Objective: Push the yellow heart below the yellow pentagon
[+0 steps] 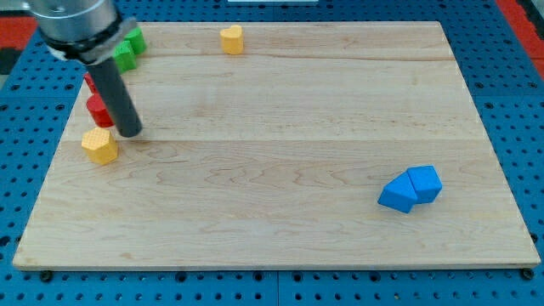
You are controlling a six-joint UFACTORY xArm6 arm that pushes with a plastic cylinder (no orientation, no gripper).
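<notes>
The yellow heart (231, 38) lies near the board's top edge, left of centre. The yellow pentagon (100, 145) lies at the view's left, about halfway down the board. My tip (129, 132) rests on the board just right of and slightly above the yellow pentagon, close to it, and far below and left of the yellow heart. The dark rod rises from the tip toward the view's top left, where the arm's grey end partly hides other blocks.
Red blocks (98, 109) sit just left of the rod, above the pentagon. Green blocks (129, 48) sit at the top left corner. Two blue blocks (410, 188) touch each other at the lower right. The wooden board (280, 229) lies on a blue perforated table.
</notes>
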